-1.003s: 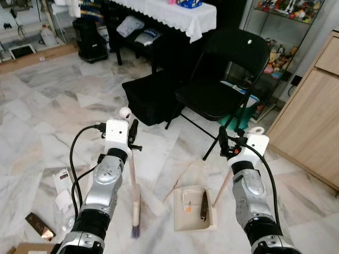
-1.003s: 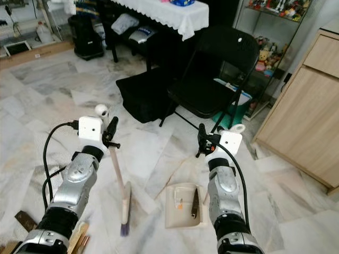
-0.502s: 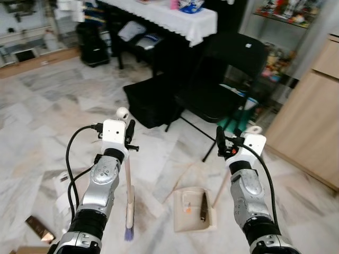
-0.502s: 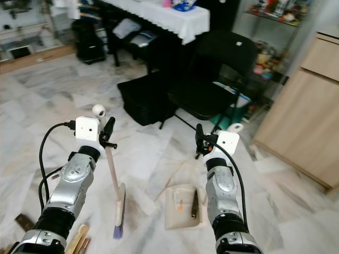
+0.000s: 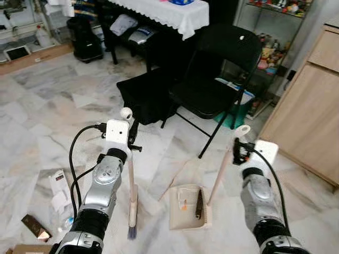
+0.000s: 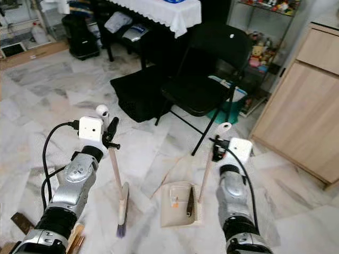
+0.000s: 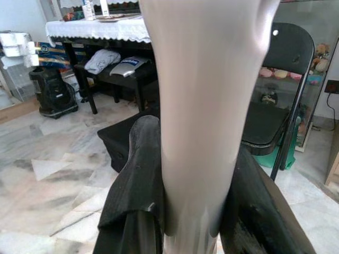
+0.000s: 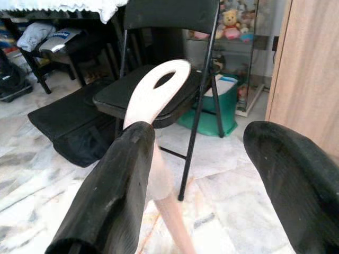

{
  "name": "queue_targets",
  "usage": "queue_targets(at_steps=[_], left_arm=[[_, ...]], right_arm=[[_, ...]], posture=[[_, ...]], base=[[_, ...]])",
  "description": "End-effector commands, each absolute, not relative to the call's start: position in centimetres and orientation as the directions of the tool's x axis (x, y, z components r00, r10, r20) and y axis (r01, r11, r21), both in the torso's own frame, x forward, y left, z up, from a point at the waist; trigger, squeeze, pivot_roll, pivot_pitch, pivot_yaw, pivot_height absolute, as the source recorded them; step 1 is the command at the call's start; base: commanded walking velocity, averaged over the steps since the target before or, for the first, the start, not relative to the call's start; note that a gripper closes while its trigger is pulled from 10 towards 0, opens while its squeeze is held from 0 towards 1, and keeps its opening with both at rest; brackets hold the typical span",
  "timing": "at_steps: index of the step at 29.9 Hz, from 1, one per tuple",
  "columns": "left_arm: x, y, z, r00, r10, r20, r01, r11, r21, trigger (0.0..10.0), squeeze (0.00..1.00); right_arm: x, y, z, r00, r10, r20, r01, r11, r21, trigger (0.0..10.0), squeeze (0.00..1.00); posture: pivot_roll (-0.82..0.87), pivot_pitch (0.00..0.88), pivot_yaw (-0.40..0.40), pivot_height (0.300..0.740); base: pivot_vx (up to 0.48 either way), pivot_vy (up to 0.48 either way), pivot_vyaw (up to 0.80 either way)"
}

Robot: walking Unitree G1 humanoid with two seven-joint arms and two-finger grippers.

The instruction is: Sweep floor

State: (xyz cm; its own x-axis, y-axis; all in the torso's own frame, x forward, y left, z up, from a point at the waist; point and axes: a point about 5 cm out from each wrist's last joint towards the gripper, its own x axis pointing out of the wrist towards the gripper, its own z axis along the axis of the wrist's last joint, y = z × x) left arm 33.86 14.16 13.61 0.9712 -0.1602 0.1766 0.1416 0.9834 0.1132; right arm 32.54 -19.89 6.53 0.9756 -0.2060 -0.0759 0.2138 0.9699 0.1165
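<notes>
Left gripper (image 5: pixel 131 138) is clamped on the upright broom (image 5: pixel 131 196); right gripper (image 5: pixel 238 152), spread wide, holds nothing beside the dustpan handle (image 5: pixel 222 168) at lower right.

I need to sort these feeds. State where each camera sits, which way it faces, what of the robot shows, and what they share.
Left and right eye views: on the head, looking forward and down; both silver arms, broom, dustpan.
Left wrist view: along the left gripper, shut on the broom handle, toward the black chair.
Right wrist view: along the right gripper, open beside the dustpan handle.
Shared: chair, marble floor.
</notes>
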Motion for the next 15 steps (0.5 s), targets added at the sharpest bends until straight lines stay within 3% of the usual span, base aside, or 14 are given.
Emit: queue_targets(at_steps=[1, 3, 4, 14, 15], left_arm=[[34.06, 13.93, 14.71, 0.961, -0.172, 0.218, 0.145, 0.98, 0.133, 10.0, 0.0], [34.05, 13.92, 14.68, 0.961, -0.172, 0.218, 0.145, 0.981, 0.132, 10.0, 0.0], [34.01, 13.81, 14.65, 0.96, -0.174, 0.219, 0.147, 0.98, 0.13, 10.0, 0.0], [33.97, 13.78, 14.58, 0.961, -0.177, 0.215, 0.152, 0.98, 0.128, 10.0, 0.0], [33.95, 13.84, 14.5, 0.961, -0.176, 0.213, 0.151, 0.98, 0.129, 10.0, 0.0]], right_arm=[[32.4, -19.54, 6.57, 0.982, -0.18, -0.058, 0.186, 0.974, 0.131, 10.0, 0.0], [32.44, -19.33, 6.65, 0.985, -0.165, -0.05, 0.17, 0.977, 0.128, 10.0, 0.0], [32.52, -19.04, 6.74, 0.987, -0.154, -0.043, 0.159, 0.977, 0.145, 10.0, 1.0], [32.69, -18.92, 6.81, 0.988, -0.151, -0.045, 0.155, 0.98, 0.124, 10.0, 1.0], [32.75, -19.04, 6.93, 0.988, -0.151, -0.04, 0.155, 0.981, 0.119, 10.0, 0.15]], posture=[[-0.01, 0.05, 0.014, 0.74], [-0.01, 0.05, 0.014, 0.74], [-0.02, 0.052, 0.015, 0.74], [-0.01, 0.055, 0.015, 0.74], [-0.02, 0.056, 0.015, 0.74]], base=[[0.0, 0.0, 0.0], [0.0, 0.0, 0.0], [0.0, 0.0, 0.0], [0.0, 0.0, 0.0], [0.0, 0.0, 0.0]])
